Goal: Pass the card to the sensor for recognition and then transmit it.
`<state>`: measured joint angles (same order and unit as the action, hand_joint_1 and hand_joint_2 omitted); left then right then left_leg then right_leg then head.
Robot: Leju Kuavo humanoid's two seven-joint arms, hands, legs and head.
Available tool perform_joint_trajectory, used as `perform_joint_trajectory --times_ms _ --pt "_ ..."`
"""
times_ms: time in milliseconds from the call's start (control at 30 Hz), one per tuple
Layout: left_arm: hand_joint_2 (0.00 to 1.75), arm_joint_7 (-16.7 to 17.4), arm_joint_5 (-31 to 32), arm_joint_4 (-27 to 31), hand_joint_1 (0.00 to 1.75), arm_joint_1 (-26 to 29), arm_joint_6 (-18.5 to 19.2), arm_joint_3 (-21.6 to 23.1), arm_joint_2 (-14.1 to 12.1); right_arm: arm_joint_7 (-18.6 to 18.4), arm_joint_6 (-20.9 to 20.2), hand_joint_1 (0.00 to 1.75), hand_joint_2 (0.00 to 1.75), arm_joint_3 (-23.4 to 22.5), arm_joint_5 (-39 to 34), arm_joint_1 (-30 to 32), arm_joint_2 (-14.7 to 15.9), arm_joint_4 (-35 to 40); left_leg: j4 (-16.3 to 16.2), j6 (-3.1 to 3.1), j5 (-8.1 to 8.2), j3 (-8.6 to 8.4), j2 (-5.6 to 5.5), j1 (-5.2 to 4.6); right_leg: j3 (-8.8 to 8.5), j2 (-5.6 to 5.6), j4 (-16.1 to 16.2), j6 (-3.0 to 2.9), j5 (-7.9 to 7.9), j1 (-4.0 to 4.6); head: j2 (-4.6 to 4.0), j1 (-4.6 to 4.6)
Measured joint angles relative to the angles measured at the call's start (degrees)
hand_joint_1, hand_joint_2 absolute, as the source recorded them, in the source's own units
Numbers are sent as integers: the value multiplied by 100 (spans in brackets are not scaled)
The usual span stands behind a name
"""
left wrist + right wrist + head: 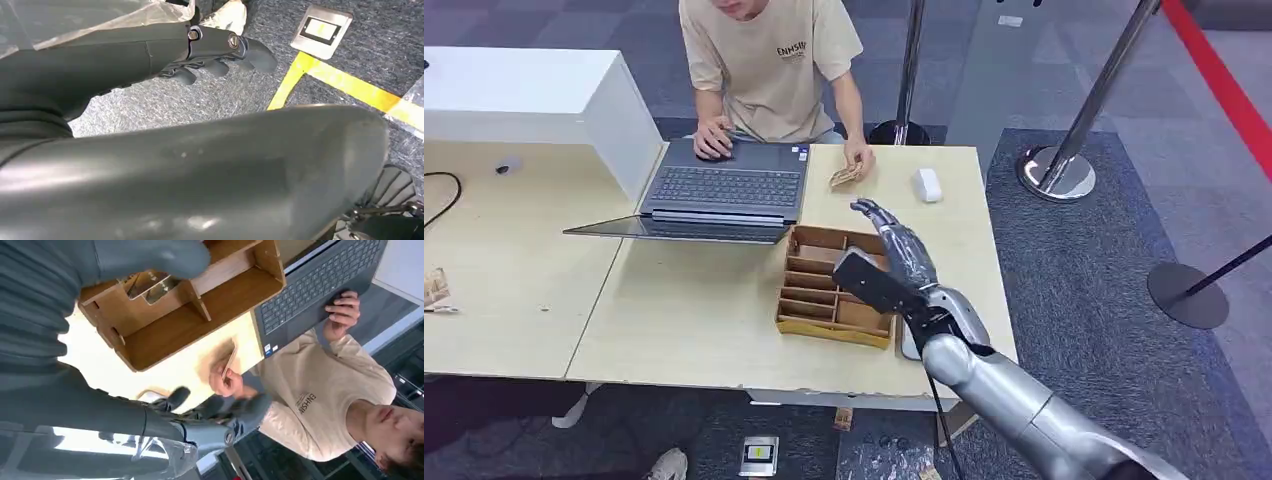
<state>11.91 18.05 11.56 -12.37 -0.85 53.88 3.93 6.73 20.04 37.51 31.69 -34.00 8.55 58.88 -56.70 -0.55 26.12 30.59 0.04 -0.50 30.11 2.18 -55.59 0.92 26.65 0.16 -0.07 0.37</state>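
Well beyond the empty right hand point(902, 245), card point(846, 175).

Office corner with grey carpet

A pale wooden table point(704, 320) is set on grey carpet point(1124, 230); chrome stanchions point(1064, 165) are placed beyond the hand.

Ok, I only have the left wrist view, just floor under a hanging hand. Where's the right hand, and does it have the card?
Observer: The right hand hovers over the wooden organizer, fingers apart, holding nothing.
Operator: So where's the card?
Observer: A person's hand holds the card at the table far edge, beside the laptop.
Operator: Any sensor nearby?
Observer: A small white device lies right of that card; I cannot tell whether it's the sensor.
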Motion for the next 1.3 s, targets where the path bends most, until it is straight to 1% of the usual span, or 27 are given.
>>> perform_joint_trajectory --times_ms 33,100,167,267,400,467,533,567,600,733,800,867,900,967,1233,1300 --pt "0 0 2 0 0 0 0 0 0 0 -9 35 175 0 2 8 0 7 0 0 0 0 0 0 0 0 0 0 0 0 0 0" --pt "0 0 2 0 0 0 0 0 0 0 -9 40 175 2 11 14 -2 4 0 0 0 0 0 0 0 0 0 0 0 0 0 0" --pt "0 0 2 0 0 0 0 0 0 28 -5 49 175 7 5 18 -6 2 0 0 0 0 0 0 0 0 0 0 0 0 0 -2" --pt "0 2 9 2 0 0 0 -2 0 50 -2 45 175 22 13 24 -22 2 0 0 0 0 0 0 0 0 0 0 0 0 0 0" --pt "0 6 26 0 0 -2 0 -2 0 35 0 45 175 70 74 25 -55 -35 0 0 0 1 0 0 0 0 0 0 0 0 0 0" --pt "0 7 39 0 0 -6 2 -2 0 35 9 54 175 107 112 24 -77 -81 0 0 0 1 0 0 0 0 0 0 0 0 0 0" --pt "0 7 46 0 0 -7 4 -2 0 37 22 54 175 135 122 21 -103 -135 0 0 0 1 0 0 0 0 0 0 0 0 0 0" --pt "0 7 52 2 0 -7 7 -2 0 46 22 61 175 144 127 20 -109 -166 0 0 0 1 0 0 0 0 0 0 0 0 0 0" --pt "0 7 61 2 0 -9 11 -2 0 52 22 61 175 157 142 14 -122 -214 0 0 0 1 -1 0 0 0 0 0 0 0 0 -2" --pt "0 7 85 2 0 -17 48 -2 0 77 22 45 175 221 251 -34 -155 -454 0 0 0 2 -1 0 0 0 0 0 0 0 0 0" --pt "0 7 96 2 0 -18 52 -2 0 77 22 51 175 254 291 -53 -164 -568 0 0 0 1 -1 0 0 0 0 0 0 0 0 0" --pt "0 7 101 2 0 -18 59 -2 0 77 28 61 175 284 302 -65 -164 -675 0 0 0 2 -1 0 0 0 0 0 0 0 0 0" --pt "0 7 107 2 0 -18 66 -2 0 76 28 61 175 289 302 -72 -168 -737 0 0 0 2 -1 0 0 0 0 0 0 0 0 -2" --pt "0 7 116 2 0 -20 70 -2 0 76 28 56 175 299 306 -91 -170 -846 0 0 0 2 -1 0 0 0 0 0 0 0 0 0" --pt "0 7 153 2 0 -25 74 -2 0 77 20 58 175 358 306 -132 -175 -1196 0 0 0 1 -1 0 0 0 0 0 0 0 0 0" --pt "0 7 157 2 0 -26 87 -2 0 87 20 54 175 378 304 -136 -175 -1274 0 0 0 1 -1 0 0 0 0 0 0 0 0 0"
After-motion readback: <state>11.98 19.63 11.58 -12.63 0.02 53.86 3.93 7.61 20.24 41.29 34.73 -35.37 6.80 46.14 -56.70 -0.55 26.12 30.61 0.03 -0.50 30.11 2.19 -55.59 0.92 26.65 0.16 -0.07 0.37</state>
